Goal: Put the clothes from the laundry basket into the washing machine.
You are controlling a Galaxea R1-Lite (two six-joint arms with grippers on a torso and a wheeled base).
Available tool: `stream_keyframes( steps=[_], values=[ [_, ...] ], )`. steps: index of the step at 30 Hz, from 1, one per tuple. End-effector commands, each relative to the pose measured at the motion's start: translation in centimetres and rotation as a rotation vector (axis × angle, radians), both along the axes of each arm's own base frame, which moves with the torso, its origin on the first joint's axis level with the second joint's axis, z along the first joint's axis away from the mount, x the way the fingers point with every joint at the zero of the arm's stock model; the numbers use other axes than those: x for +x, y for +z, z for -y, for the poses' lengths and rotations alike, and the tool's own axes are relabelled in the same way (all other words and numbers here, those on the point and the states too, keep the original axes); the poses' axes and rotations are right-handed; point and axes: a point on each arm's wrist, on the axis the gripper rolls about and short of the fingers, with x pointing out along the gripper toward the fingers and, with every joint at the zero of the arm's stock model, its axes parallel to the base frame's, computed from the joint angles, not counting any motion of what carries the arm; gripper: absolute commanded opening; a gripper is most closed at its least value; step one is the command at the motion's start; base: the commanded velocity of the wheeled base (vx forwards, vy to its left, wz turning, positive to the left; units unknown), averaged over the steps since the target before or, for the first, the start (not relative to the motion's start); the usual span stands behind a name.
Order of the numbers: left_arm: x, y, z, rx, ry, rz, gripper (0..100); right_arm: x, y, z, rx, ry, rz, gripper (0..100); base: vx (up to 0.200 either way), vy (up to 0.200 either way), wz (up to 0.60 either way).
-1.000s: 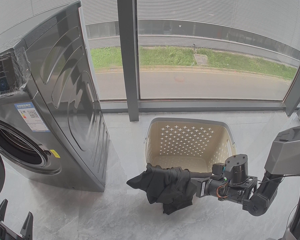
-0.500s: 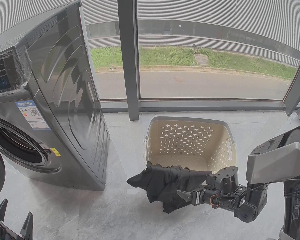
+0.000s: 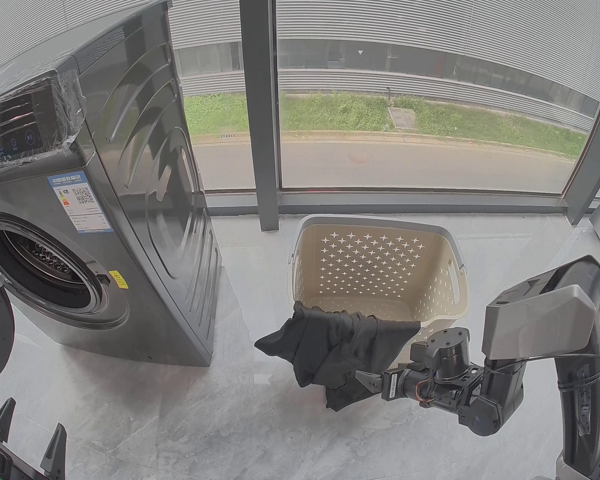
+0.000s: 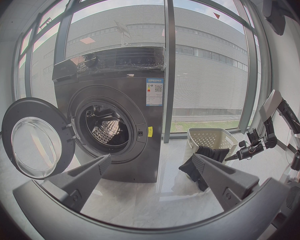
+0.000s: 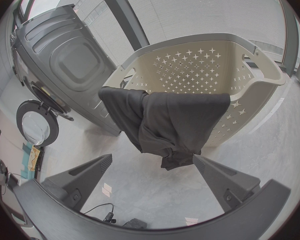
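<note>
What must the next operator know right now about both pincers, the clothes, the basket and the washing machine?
Left pincer: open, empty, low before the washing machine.
Right pincer: open, at the lower edge of the dark garment, not gripping it.
The garment hangs over the front rim of the laundry basket; the basket otherwise looks empty.
Machine door open, drum looks empty.
Done: nothing loaded. Left: grasp the garment, carry it into the drum.

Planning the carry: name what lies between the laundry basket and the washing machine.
Bare floor in the head view, save the dark garment overhanging the basket rim.
</note>
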Motion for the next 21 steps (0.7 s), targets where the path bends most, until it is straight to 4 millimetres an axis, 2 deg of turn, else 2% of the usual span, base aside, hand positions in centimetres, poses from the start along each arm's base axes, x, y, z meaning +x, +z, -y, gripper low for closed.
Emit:
stream_keyframes(
  steps=[1, 3, 10, 21],
  values=[
    [0.0, -0.4, 0.0, -0.002, -0.001, 0.002, 100, 1.4, -1.0, 0.4, -0.005, -0.033, -0.005, 100, 0.0, 0.0, 0.0],
    [0.0, -0.4, 0.0, -0.002, -0.001, 0.002, 100, 2.8, -1.0, 0.9, -0.006, -0.065, -0.01, 100, 0.0, 0.0, 0.0],
    [0.0, -0.4, 0.0, -0.002, -0.001, 0.002, 100, 5.3, -0.4, 1.0, -0.016, -0.125, 0.011, 100, 0.0, 0.0, 0.0],
    [0.0, -0.5, 0.0, -0.003, -0.001, 0.0, 100, 7.0, 0.2, 0.3, -0.003, -0.125, 0.047, 100, 0.0, 0.0, 0.0]
  ],
)
